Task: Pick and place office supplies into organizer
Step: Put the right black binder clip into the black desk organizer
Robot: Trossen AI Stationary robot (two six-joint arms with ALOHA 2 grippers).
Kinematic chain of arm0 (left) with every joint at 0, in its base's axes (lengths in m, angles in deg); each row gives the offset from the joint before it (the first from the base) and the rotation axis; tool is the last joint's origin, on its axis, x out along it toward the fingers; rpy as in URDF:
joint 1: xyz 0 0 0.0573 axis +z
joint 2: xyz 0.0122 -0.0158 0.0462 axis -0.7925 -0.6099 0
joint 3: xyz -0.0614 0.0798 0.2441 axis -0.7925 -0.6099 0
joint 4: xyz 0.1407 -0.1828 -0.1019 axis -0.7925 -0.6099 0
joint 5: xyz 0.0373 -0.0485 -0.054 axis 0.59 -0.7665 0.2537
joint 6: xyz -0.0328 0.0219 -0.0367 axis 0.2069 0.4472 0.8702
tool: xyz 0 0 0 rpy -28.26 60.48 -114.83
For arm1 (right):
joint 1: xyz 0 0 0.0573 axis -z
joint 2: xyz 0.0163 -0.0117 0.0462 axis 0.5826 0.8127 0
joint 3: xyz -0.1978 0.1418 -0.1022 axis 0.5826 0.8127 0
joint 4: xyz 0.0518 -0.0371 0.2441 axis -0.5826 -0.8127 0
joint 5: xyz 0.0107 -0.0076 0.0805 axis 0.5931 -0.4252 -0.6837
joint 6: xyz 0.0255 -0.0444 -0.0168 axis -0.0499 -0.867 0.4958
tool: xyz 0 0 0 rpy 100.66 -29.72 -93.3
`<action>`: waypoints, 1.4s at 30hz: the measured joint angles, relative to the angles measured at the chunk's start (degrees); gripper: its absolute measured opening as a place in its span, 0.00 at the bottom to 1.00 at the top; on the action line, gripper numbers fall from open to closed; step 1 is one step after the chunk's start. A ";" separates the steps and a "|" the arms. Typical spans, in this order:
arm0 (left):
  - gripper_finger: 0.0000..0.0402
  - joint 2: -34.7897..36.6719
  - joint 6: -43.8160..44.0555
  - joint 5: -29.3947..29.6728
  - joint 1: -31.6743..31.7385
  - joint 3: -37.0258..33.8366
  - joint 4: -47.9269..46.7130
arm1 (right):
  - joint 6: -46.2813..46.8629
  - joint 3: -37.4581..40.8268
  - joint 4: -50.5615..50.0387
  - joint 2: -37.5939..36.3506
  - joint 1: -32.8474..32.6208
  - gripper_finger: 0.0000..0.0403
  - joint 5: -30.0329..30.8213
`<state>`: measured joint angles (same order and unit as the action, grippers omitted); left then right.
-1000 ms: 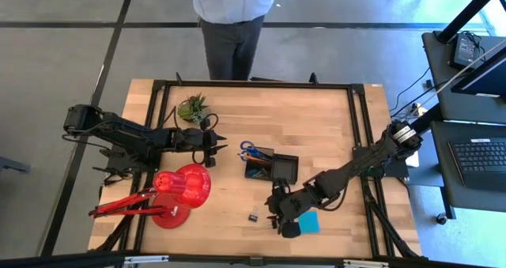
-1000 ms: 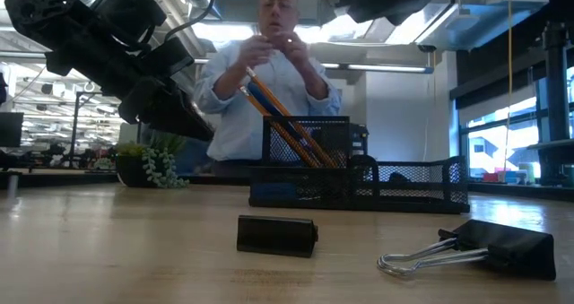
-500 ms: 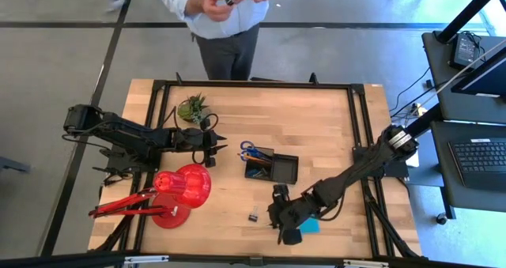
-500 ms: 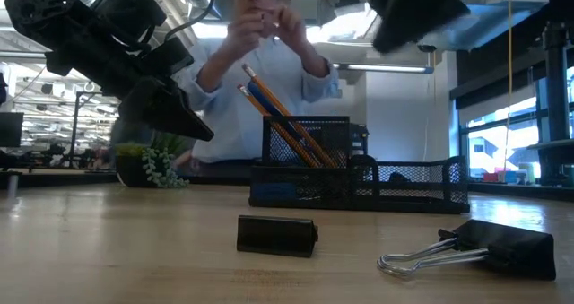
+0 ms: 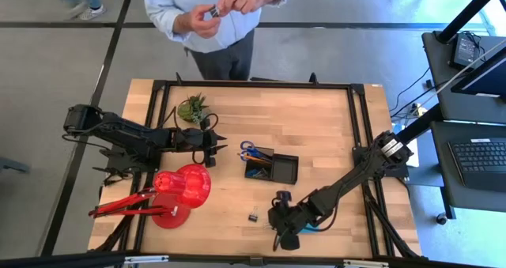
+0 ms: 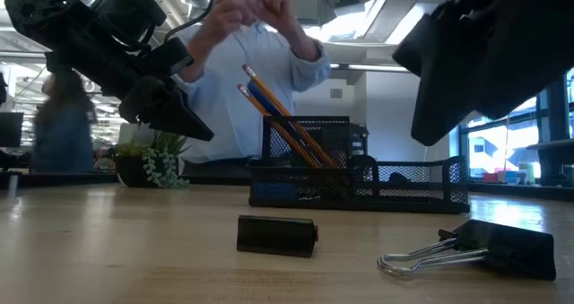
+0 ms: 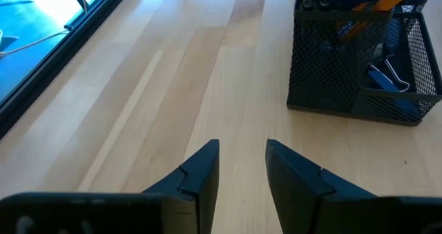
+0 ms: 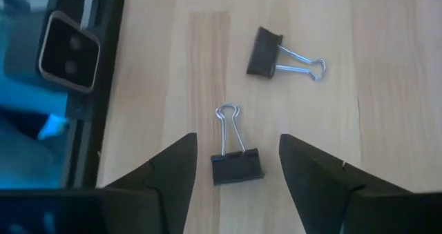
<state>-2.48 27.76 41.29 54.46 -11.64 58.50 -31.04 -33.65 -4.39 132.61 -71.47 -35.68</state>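
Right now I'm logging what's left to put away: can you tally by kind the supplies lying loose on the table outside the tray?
Binder clips: 2
Note pad: 1, partly hidden under the right arm
Total: 3

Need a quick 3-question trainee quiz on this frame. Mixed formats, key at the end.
1. True or false: the right gripper is shut on a clip.
2. How many clips lie on the table in the right wrist view? A one, B two, C four.
3. Fill in: the pencils stand in the ___.

Key
1. False: it is open, with a clip lying on the table between its fingers.
2. B.
3. organizer. The left gripper hovers open near it.
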 joint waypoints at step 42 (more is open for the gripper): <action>0.28 0.00 0.75 0.00 0.00 0.00 0.00 | -8.22 -0.13 0.46 5.42 -2.34 0.52 -0.17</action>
<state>-2.48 28.51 41.29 54.46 -11.64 58.50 -39.26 -33.78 -3.93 138.03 -73.81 -35.84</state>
